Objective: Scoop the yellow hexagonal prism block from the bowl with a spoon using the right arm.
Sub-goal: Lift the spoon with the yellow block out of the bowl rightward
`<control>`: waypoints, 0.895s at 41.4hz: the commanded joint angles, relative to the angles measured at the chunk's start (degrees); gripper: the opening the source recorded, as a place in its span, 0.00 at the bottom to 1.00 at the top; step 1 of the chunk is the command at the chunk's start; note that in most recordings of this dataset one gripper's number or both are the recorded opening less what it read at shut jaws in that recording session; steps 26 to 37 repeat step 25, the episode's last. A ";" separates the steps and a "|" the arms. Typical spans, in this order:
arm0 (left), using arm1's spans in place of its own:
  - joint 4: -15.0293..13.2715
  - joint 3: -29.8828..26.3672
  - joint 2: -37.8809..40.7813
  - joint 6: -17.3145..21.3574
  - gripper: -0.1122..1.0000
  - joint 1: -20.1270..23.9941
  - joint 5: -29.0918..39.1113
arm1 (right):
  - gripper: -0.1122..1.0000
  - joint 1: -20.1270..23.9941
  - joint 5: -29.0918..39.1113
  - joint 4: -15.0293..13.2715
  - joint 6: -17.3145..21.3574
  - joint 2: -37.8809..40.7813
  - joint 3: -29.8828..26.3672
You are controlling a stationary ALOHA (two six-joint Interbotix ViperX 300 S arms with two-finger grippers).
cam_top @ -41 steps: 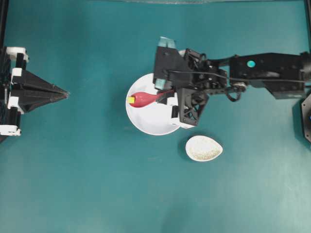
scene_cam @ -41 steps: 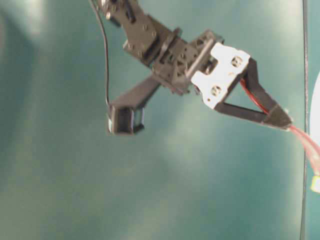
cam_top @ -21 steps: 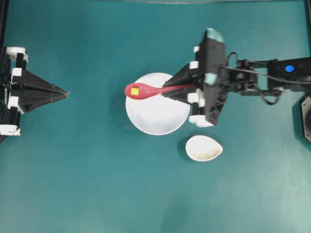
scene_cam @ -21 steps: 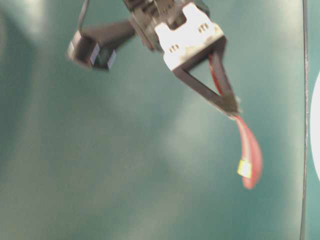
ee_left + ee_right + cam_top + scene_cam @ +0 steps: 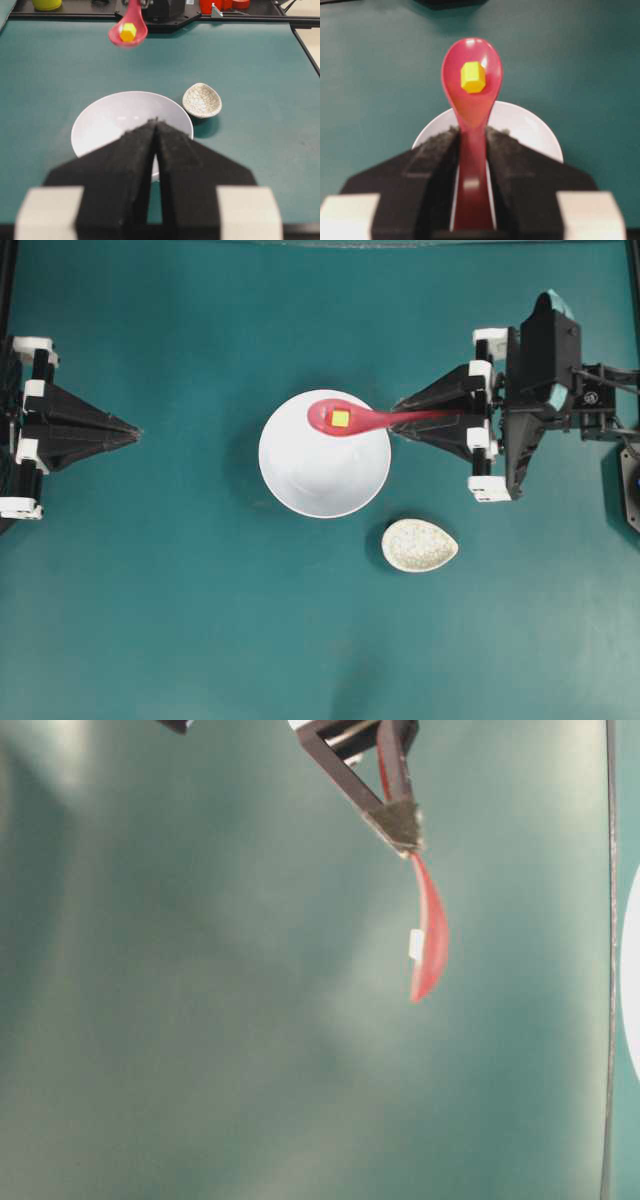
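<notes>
My right gripper (image 5: 397, 420) is shut on the handle of the pink-red spoon (image 5: 355, 419), holding it level above the white bowl (image 5: 300, 475). The yellow hexagonal prism block (image 5: 340, 419) lies in the spoon's scoop, over the bowl's upper right part. In the right wrist view the block (image 5: 472, 77) sits in the scoop of the spoon (image 5: 471, 107) ahead of my right gripper (image 5: 471, 131), with the bowl (image 5: 532, 130) below. The left wrist view shows the spoon (image 5: 128, 30) and block (image 5: 128, 32) high above the bowl (image 5: 100, 125). My left gripper (image 5: 136, 430) rests shut at the far left, holding nothing.
A small speckled egg-shaped spoon rest (image 5: 419, 545) lies on the teal table just below and right of the bowl. The left arm's base (image 5: 25, 430) stands at the left edge. The table-level view shows the spoon (image 5: 429, 935) held in the right gripper with the block in its scoop.
The right arm has lifted the spoon out of the bowl with the block in it, levelled it, and drawn back to the right. The left gripper has not moved.
</notes>
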 commanded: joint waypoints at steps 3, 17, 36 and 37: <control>0.18 -0.88 0.44 -0.09 0.10 0.09 -0.62 | 0.32 0.18 -0.88 0.09 0.18 -0.53 -0.70; 0.09 -0.88 0.44 -0.09 0.10 0.09 -0.62 | 0.32 0.18 -1.41 -0.18 0.18 0.00 -1.05; 0.09 -0.88 0.35 -0.09 0.10 0.09 -0.26 | 0.32 0.18 -1.05 -0.09 0.26 0.00 -1.05; 0.09 -0.88 0.35 -0.09 0.10 0.09 -0.26 | 0.32 0.18 -1.05 -0.09 0.26 0.00 -1.05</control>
